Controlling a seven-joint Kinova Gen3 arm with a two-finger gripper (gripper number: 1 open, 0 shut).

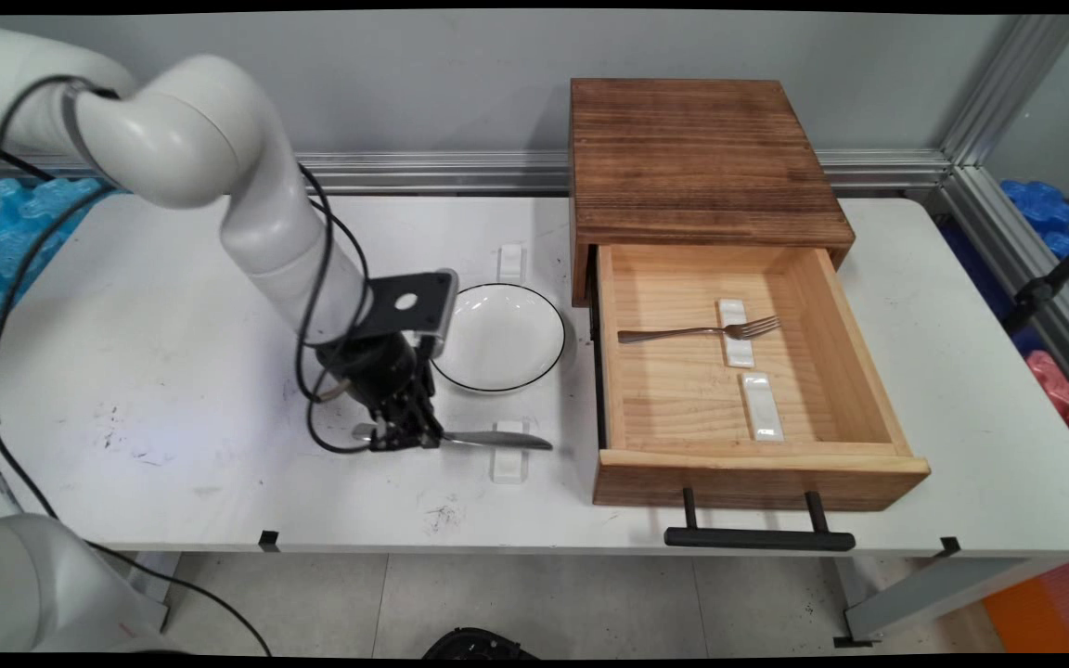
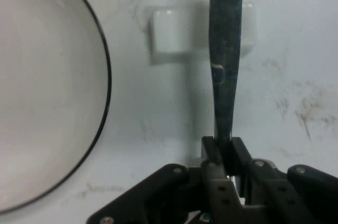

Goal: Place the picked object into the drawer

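Main view shows the gripper [image 1: 407, 436] low over the white table [image 1: 173, 371], just in front of a white plate [image 1: 497, 336] with a thin dark rim. Its fingers are closed tight on the handle of a table knife [image 1: 488, 440], which points toward the picture's right. The blade passes over a small white rest [image 1: 508, 461], with the whole knife held in the air instead of lying on it. A second white rest [image 1: 511, 261] sits on the far side of the plate, with nothing on it.

Right of the plate stands a dark wooden box [image 1: 697, 158] with its light wooden drawer [image 1: 757, 464] pulled fully out toward the camera; the black handle [image 1: 759, 537] hangs past the table edge. Inside the drawer a fork [image 1: 697, 330] lies crosswise with its neck propped on one white rest [image 1: 736, 332], and another rest [image 1: 762, 405] lies bare just nearer the drawer front.

In the hand view the knife [image 2: 226, 65] runs straight up from between the fingertips [image 2: 238, 152], which pinch it with no gap showing. The rest [image 2: 171, 39] lies under the blade farther along, and the plate's rim [image 2: 103, 97] curves beside it at the left, apart from the knife.
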